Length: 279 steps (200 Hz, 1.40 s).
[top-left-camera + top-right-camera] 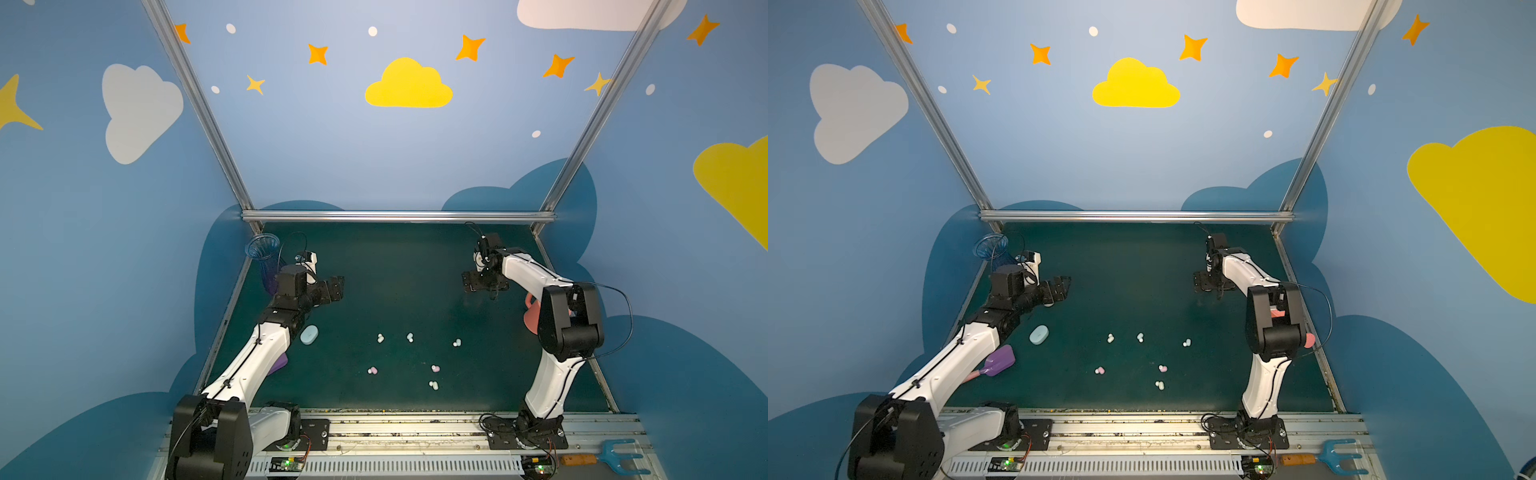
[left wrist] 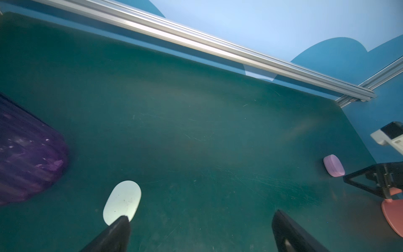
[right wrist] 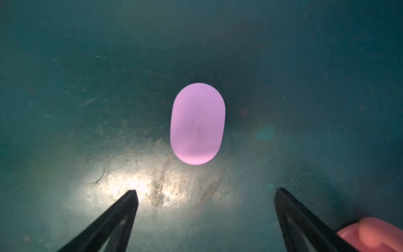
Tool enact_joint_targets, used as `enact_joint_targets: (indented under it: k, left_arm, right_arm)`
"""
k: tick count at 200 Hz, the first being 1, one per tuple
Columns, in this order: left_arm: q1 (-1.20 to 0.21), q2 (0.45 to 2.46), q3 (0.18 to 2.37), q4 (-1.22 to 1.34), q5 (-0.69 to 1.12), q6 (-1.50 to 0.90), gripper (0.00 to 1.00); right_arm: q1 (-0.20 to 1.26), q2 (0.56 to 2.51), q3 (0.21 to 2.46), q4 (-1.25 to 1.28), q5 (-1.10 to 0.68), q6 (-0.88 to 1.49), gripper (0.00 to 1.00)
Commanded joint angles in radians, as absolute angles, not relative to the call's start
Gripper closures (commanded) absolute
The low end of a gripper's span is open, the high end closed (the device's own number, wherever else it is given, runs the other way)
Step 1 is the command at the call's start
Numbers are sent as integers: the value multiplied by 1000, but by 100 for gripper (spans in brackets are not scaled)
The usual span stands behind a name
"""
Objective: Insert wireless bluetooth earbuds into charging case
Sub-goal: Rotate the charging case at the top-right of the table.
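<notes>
**Top views.** In both top views, the six earbuds (image 1: 410, 337) are lying loose on the dark green mat (image 1: 395, 266) in the lower centre of the frame. They are tiny, glossy, two-lobed pieces, four whitish and two pale pink, and all are lying outside any case. A smooth pale blue oval case (image 1: 309, 335) is resting closed to their left, beside the left forearm. A purple scoop (image 1: 1000, 360) is lying partly under that arm. The left gripper (image 1: 336, 286) is standing released at centre left. The right gripper (image 1: 484, 286) is hovering at centre right, jaws spread wide, holding nothing.

**Left wrist view.** The left gripper (image 2: 201, 215) is showing two black tapered fingers well apart, with bare mat between them. A whitish matte oval case (image 2: 122, 201) is lying closed, partly behind one fingertip. A ribbed translucent purple vessel (image 2: 28, 161) is sitting near it. A lilac case (image 2: 333, 168) is lying across the mat, just beside the right gripper.

**Right wrist view.** The right gripper (image 3: 207, 191) is gaping open above the scratched mat. The lilac case, a smooth pill-shaped shell, is lying closed ahead of the fingertips, untouched. A salmon-pink plastic piece (image 3: 375, 233) is showing beside one finger
</notes>
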State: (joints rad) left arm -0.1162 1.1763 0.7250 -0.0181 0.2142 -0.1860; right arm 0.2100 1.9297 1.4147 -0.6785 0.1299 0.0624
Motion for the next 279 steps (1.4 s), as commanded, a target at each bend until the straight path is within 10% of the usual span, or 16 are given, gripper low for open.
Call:
enact_joint_targets:
  k: [1,279]
  left_arm:
    - [-118,1181,755,-8,245,-197,0]
    - [-119,1180,754,0,251,-188,0]
  right_arm:
    - [216,1964,1449,-703,172,53,3]
    - [153,2160,1703,-818,370,73,3]
